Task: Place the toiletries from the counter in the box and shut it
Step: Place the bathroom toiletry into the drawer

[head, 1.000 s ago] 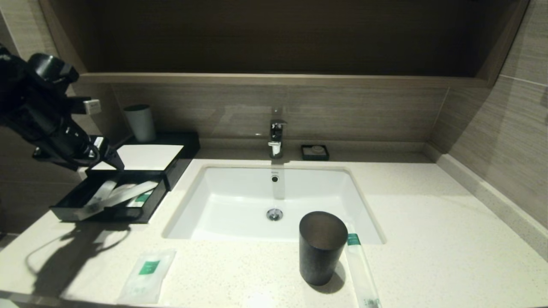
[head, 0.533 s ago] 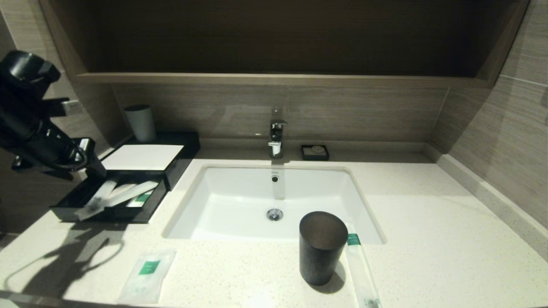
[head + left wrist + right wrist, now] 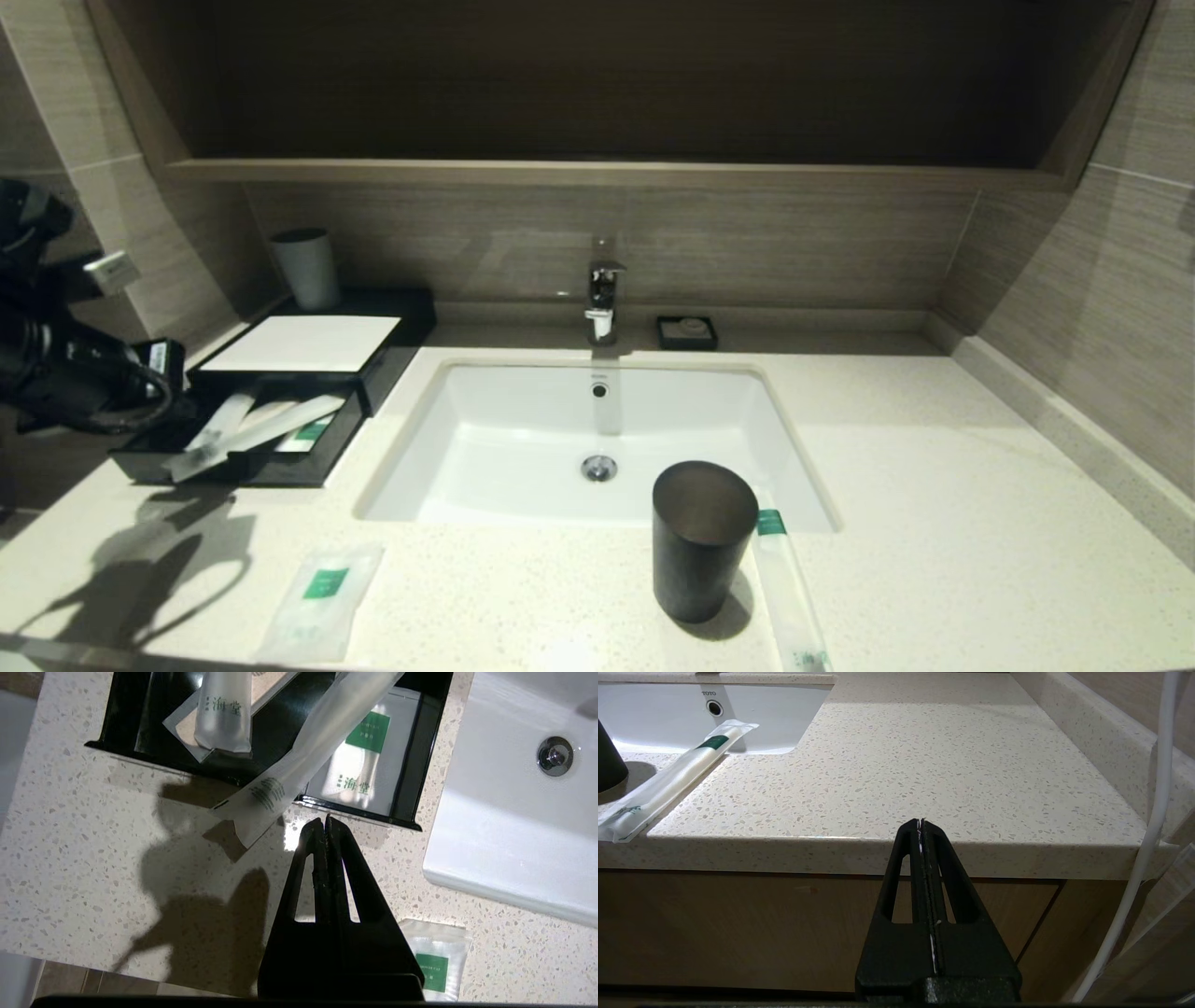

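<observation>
Left hand (image 3: 325, 823) clenched on nothing, above the counter (image 3: 934, 485) just off the open drawer of the box (image 3: 308, 343) at the left edge; right hand (image 3: 922, 826) clenched, parked in front of the front edge. In the drawer: four sachets, the long one (image 3: 299, 760) overhanging its rim. On the counter: flat sachet (image 3: 322, 602) at the front edge, long sachet (image 3: 789, 597) beside the dark cup (image 3: 700, 541).
</observation>
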